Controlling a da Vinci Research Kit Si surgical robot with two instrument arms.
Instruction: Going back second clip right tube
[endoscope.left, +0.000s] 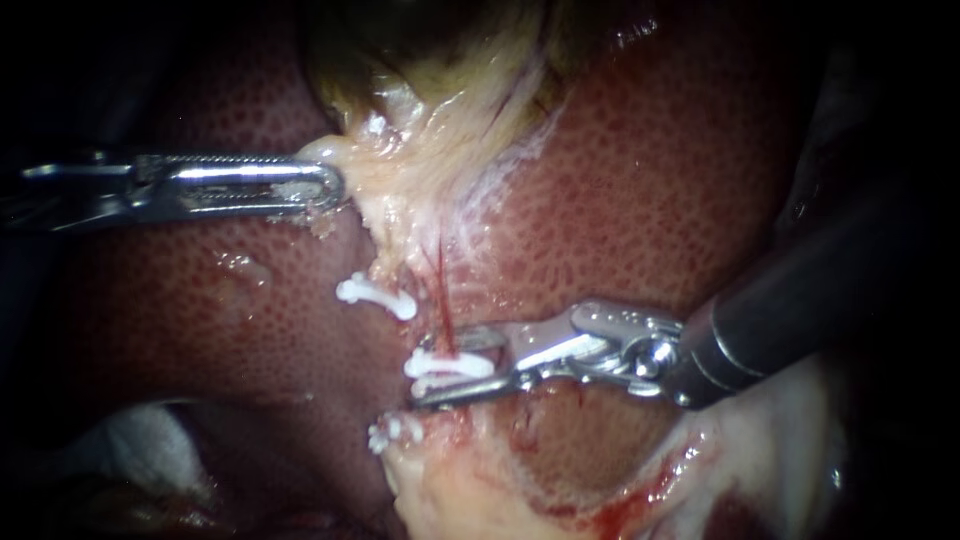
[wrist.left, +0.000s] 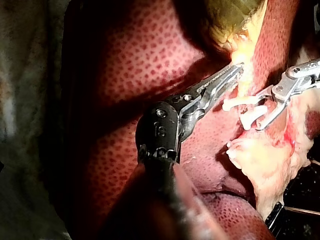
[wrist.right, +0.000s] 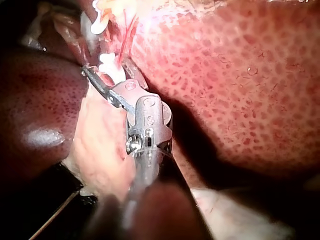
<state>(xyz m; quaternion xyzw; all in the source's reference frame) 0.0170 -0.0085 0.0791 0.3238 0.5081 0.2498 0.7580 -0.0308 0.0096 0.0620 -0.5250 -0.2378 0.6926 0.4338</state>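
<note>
My right instrument (endoscope.left: 428, 375) comes in from the right, its jaws open with a gap. Between them lies a white clip (endoscope.left: 450, 365) closed across the thin red tube (endoscope.left: 440, 300). Another white clip (endoscope.left: 376, 296) sits higher on the pale strand, and a third (endoscope.left: 395, 432) lies lower, at the edge of the fatty tissue. My left instrument (endoscope.left: 335, 187) comes in from the left, shut on pale tissue (endoscope.left: 330, 150) just below the gallbladder (endoscope.left: 430, 40). The right wrist view shows the right jaws (wrist.right: 107, 70) straddling the clip (wrist.right: 107, 61).
Red-brown mottled liver (endoscope.left: 650, 180) surrounds the field. Pale fatty tissue (endoscope.left: 470, 490) with some blood lies below the clips. White gauze (endoscope.left: 140, 450) shows at the lower left. In the left wrist view the two instruments' jaws (wrist.left: 235, 70) (wrist.left: 267, 115) stand close together.
</note>
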